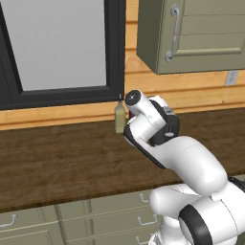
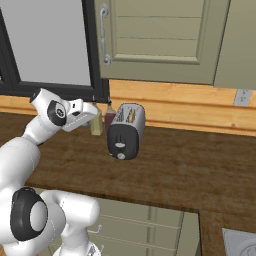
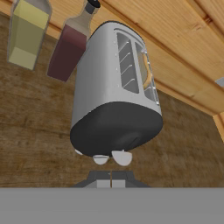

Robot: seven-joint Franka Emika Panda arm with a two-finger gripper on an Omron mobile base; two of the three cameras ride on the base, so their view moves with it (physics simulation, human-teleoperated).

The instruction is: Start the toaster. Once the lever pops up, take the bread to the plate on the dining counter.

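Boxy brushed-silver toaster (image 3: pixel 114 92) with rounded dark grey end at frame centre, on wood-grain counter (image 3: pixel 35 131), bread (image 3: pixel 146 72) edge in far slot, closed gripper (image 3: pixel 111 178) just below it, yellow-green bottle (image 3: pixel 25 33) and dark red bottle (image 3: pixel 68 48) upper left.

Wall counter (image 1: pixel 62 162), dark wood-grain top, drawer fronts w/ metal handles below. Pincer itself left out, used as ref only; the toaster sits on the counter just ahead of it in hand view. Bottle w/ yellow-green liquid (image 3: pixel 26 37), ahead and far left. Bottle w/ dark red liquid (image 3: pixel 70 46), black cap, ahead-left, next to the first. Window (image 2: pixel 47 42), black frame, grey pane, above. Upper cabinet (image 2: pixel 155 40), sage green, vertical handle, above-right. Wall outlet (image 2: pixel 243 97), far right on plank wall.
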